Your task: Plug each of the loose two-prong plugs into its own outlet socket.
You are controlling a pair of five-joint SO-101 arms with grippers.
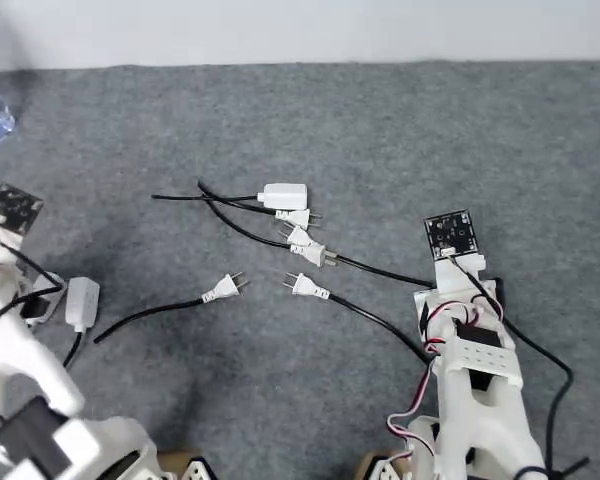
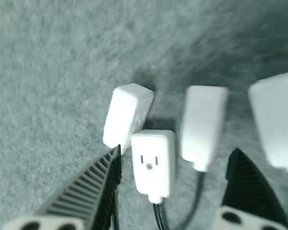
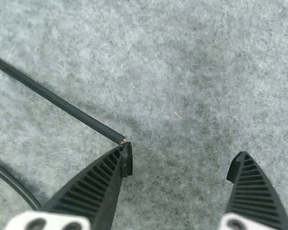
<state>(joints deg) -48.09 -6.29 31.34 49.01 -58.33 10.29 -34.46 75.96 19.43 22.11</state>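
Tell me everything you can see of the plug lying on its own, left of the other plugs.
The lone plug is small, white and plastic-looking, with two metal prongs pointing away from its black cord, which trails off behind it. It lies flat on the grey carpet, unplugged, apart from the other plugs.

The high view looks down on the grey mat (image 1: pixel 380 130), which both wrist views face from close up

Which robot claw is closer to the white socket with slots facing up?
Left. The left gripper hangs right above the socket, a finger on each side. The right gripper is over grey carpet beside a black cable.
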